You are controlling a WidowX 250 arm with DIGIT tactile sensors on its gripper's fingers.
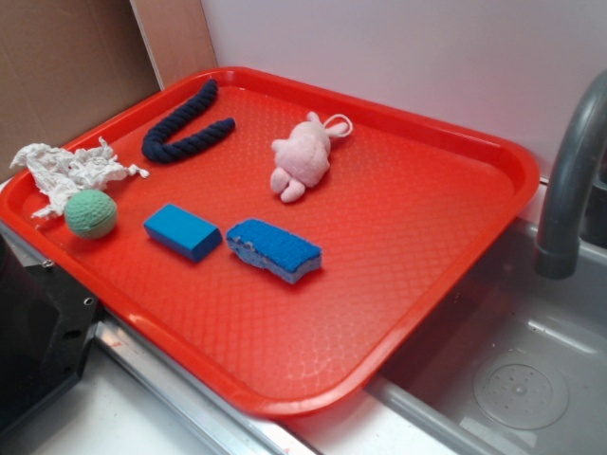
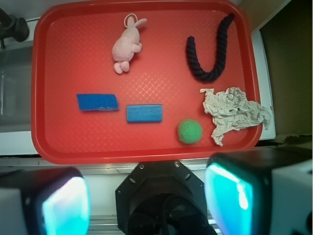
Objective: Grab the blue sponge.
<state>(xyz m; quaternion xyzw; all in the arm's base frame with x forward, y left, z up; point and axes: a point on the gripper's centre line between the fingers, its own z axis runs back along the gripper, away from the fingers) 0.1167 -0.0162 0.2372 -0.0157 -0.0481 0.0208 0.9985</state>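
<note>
Sponge, blue (image 2: 97, 102): oblong piece with fuzzy deep-blue top, paler porous underside and wavy edges, lying flat on the red tray (image 2: 63, 147). In the wrist view it sits ahead of the jaws and off toward the side of the left-hand finger, well apart from both fingers; nothing touches it. Its long axis runs roughly crosswise to the view, parallel to the line joining the two fingers, with a slight tilt, so a grasp across its short width would seem to call for a wrist turn as well as a reach forward.

Gripper (image 2: 146, 198): jaws spread wide, empty, hanging back over the metal rail short of the tray's near rim. Fingers (image 2: 63, 205) show as blurred pale pads with a teal sheen at the bottom corners of the wrist view. Arm not clearly seen in the exterior view.

Block, blue, smooth and sharp-edged (image 2: 144, 113): just beside the sponge, closer to the jaws' centre line, not touching it. Judged the likeliest thing to be taken by mistake.

Ball, green knitted (image 2: 190, 131): nearest item to the jaws, toward the right-hand finger.

Paper, crumpled white (image 2: 232, 112): beyond the ball, further to that side.

Rope, dark navy, curved (image 2: 210, 51): far side of the tray.

Toy, pink plush (image 2: 126, 45): far side, beyond the sponge.

Faucet, grey (image 1: 569, 180): beside the tray, over the sink
</note>
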